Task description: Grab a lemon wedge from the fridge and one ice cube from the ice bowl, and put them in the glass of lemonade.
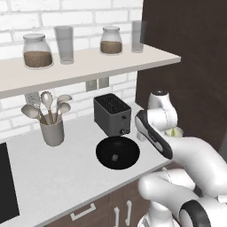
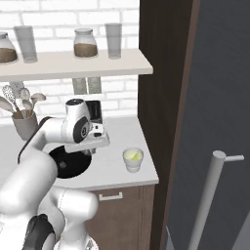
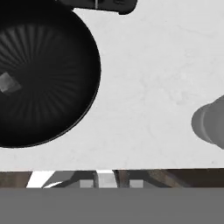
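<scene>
The glossy black ice bowl sits on the white counter in front of the toaster, with one tiny pale ice cube in it. In the hand view the ice bowl is at the left, with the ice cube near the edge of the view. The glass of lemonade stands to the right of the bowl, near the counter's right end, holding yellow-green liquid. My gripper hangs above the counter between bowl and glass, pointing down. Its fingers are hidden under the hand. The grey fridge door fills the right side.
A dark toaster stands behind the bowl and a grey utensil holder with spoons is to its left. A shelf above carries jars and tall tumblers. A dark brown panel bounds the counter's right end, next to a fridge handle.
</scene>
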### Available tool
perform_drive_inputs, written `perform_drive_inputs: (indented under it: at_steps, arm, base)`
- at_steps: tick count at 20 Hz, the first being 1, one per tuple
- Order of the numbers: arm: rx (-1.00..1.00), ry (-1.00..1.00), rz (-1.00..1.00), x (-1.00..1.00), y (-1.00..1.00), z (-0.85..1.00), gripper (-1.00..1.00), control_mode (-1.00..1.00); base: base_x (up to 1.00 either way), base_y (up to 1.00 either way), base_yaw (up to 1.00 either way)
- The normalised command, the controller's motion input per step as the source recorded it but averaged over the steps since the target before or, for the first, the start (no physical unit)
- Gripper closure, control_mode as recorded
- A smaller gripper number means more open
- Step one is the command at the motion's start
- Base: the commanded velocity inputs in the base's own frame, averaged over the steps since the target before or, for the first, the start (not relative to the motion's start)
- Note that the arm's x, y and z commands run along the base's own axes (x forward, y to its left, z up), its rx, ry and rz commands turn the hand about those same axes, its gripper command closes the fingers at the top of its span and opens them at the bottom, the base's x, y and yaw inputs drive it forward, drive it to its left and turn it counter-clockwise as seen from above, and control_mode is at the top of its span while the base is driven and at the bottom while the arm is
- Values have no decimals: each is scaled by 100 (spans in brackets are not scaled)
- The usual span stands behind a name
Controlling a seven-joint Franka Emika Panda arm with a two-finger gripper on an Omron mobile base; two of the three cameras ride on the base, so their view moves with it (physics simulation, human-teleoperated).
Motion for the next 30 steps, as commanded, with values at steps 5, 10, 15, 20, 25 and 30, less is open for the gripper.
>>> perform_drive_inputs:
  at_steps: [5,10,15,20,25,30]
  arm:
    - [-2,0,-44,36,-79,49,100,-100]
    - [2,0,-40,17,-72,15,100,-100]
    - [12,0,-23,-12,-52,-2,100,-100]
    - [12,-6,-2,0,-20,0,100,-100]
    - [7,-9,0,4,0,0,100,-100]
    - [4,-10,0,12,0,0,100,-100]
  base:
    - [0,0,0]
    - [0,0,0]
    - [0,0,0]
    - [0,0,0]
    - [0,0,0]
    - [0,0,0]
